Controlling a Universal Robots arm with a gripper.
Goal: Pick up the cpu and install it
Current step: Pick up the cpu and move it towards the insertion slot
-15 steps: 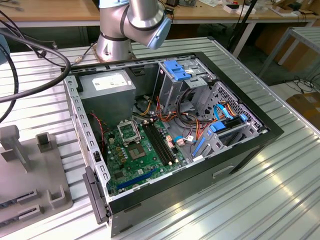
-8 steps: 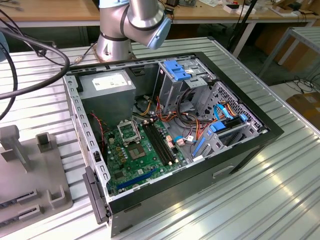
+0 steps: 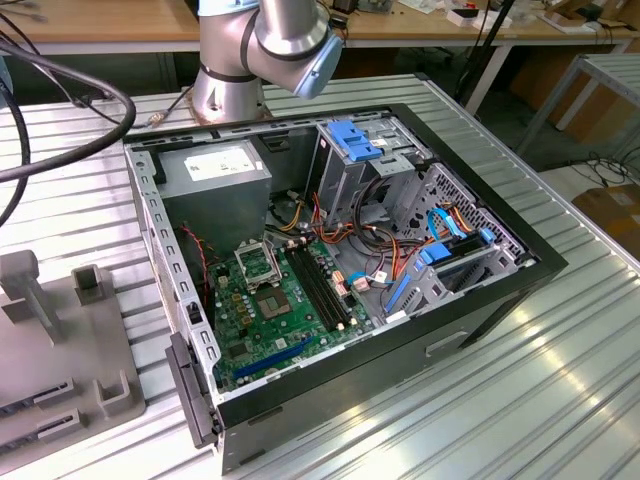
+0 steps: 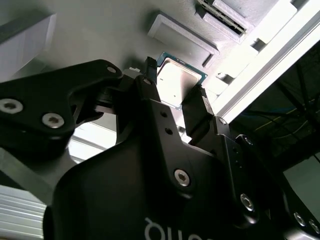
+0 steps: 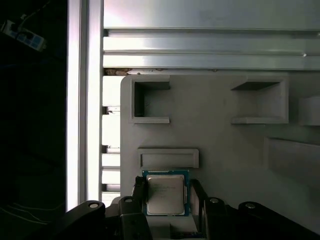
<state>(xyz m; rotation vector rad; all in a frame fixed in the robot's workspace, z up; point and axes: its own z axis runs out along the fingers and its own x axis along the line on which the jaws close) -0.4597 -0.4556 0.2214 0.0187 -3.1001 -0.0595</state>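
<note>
Surface: ribbed aluminium table (image 3: 520,380) with long shiny slats, in a workshop with wooden benches behind.
Cpu: the cpu (image 5: 165,194) (image 4: 175,82) is a small flat square chip with a dull silver metal top and a thin green rim. It lies flat on a pale grey fixture plate (image 5: 215,100), just beside a shallow rectangular raised frame.
Gripper: the gripper (image 5: 167,186) (image 4: 175,78) is matte black, with bolted links. Its fingers (image 5: 139,192) (image 4: 195,107) stand apart, one along each of two opposite edges of the cpu. They are closed on it, and the chip is held between them.
Fixture plate: smooth moulded grey plastic with square-cornered pockets and low walls, set beside the bright table slats.
Computer case: in the exterior view an open black tower case (image 3: 500,300) lies on its side on the table.
Inside the case: a green motherboard (image 3: 290,310) with a shiny square socket frame (image 3: 258,262), a grey power supply box (image 3: 215,170), blue plastic drive latches (image 3: 352,140) and loose coloured wires.
Arm: the silver-grey arm (image 3: 270,40) rises from its base behind the case.
Beside the case: a grey moulded stand (image 3: 90,340) sits at the exterior view's left, and thick black cables (image 3: 60,90) loop above it.
</note>
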